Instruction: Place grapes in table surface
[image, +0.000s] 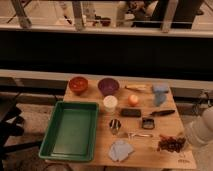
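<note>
The grapes (171, 144), a flat bunch of dark reddish-brown berries, hang from my closed gripper above the light tan table surface (145, 151) near its front right corner. A thin red-orange chilli (167, 136) lies just behind them. A white segment of my gripper (201, 132) stands at the right edge of the view, just right of the grapes. My gripper shows in the camera view.
A green tray (70, 131) fills the table's left side. At the back stand an orange bowl (78, 84) and a purple bowl (108, 85), with a white cup (110, 103) and an orange fruit (133, 99) in front of them. A blue cloth (160, 92), a black block (131, 112) and a pale cloth (121, 149) lie about.
</note>
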